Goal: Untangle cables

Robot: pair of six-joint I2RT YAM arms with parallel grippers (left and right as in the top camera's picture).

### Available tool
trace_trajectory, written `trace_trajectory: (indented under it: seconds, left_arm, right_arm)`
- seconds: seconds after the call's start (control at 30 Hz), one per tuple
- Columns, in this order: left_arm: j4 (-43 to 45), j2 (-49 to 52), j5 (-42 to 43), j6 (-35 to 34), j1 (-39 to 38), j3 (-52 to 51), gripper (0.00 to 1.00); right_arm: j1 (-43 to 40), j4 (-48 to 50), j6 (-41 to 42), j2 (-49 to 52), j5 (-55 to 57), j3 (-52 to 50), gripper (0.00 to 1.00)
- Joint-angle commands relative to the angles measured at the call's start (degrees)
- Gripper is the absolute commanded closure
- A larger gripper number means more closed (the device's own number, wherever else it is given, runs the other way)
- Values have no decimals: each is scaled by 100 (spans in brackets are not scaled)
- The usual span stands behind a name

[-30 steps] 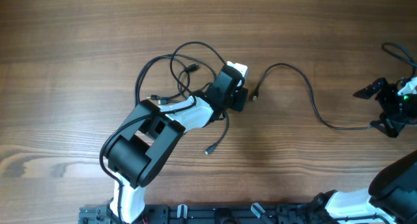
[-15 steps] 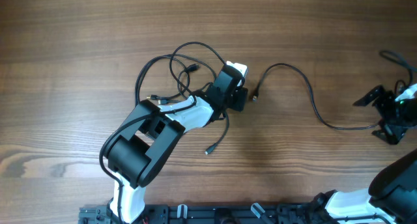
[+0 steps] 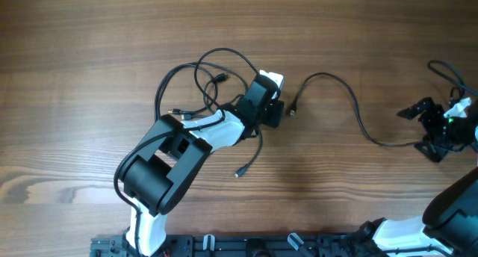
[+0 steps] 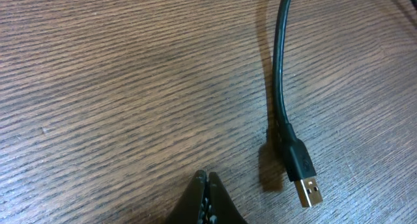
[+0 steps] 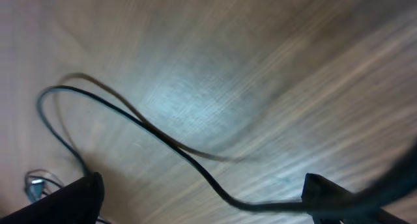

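A tangle of thin black cables (image 3: 200, 84) lies left of my left gripper (image 3: 282, 112), with loose plug ends around it (image 3: 239, 172). One separate cable (image 3: 351, 100) runs from a USB plug (image 3: 293, 110) in an arc to the right. My left gripper (image 4: 207, 180) is shut and empty, its tips on the wood just left of that USB plug (image 4: 307, 188). My right gripper (image 3: 420, 131) is wide open at the far right. In the blurred right wrist view the cable (image 5: 195, 162) runs between the jaws (image 5: 203, 188) to the right finger.
The wooden table (image 3: 89, 48) carries only the cables and arms. The left arm's black body (image 3: 164, 167) covers part of the tangle. The right arm's own thicker wire (image 3: 444, 66) loops near the right edge.
My right gripper has shifted a little to the left, towards the free cable's right end. The left arm and the tangle have not moved.
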Motion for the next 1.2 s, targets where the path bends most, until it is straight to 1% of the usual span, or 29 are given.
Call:
trace_trajectory:
  seconds: [0.0,0.07,0.17,0.27,0.37,0.43,0.53,0.63,0.7,0.83,0.87,0.93,1.0,1.07,1.17]
  left_arm:
    - [-214,153,44,-52,-11,-168,96]
    - [-214,153,44,-52,-11,-168,96]
    - [-214,153,44,-52,-11,-168,96]
    - [-210,153,44,-52,-11,-168,96]
    - [-216,153,44,-52,-11,-168,96]
    - [-221,153,44,-52,-11,-168,96]
    - [-240,153,44,-52,-13,-168,96]
    - [-291,153,46,-52,-11,-168,96]
    - [-302,153,46,-52,-13,-168,96]
    - [-299,153,46,-52,-11,-168,96]
    - [-299,153,44,-55,-11,-168,96]
    - [-304,153,46,-52,-13,-168,96]
    - [-302,153,46,-55,-13,-168,96]
    - [-304,153,46,-55,-11,-168,96]
    - [-326,153,46,-52,-13,-168,96]
  right_arm:
    - [11,289,13,-4,-293,-46,1]
    - [52,588,31,20,-295,-46,1]
    - [262,907,293,197,-308,-46,1]
    - [664,1327,363,509,-431,-46,1]
    - [1182,2175,509,901,-352,-46,1]
    - [1456,2723,772,1158,-92,-46,1]
    - [1665,3163,1375,1449,649,-46,1]
    - [1663,3423,1537,1574,1154,-46,1]
    - [1650,3683,1528,1574,1530,-46,1]
    - [1644,3936,1458,1574,1558,-44,0]
    - [1646,3987,1429,1572,1497,-42,0]
    - [1646,4004,824,1572,782,-28,0]
    - [1644,3781,544,1545,435,-28,0]
    - [1644,3543,424,1521,433,-24,0]
    - [1644,3228,-22,1233,487,-22,0]
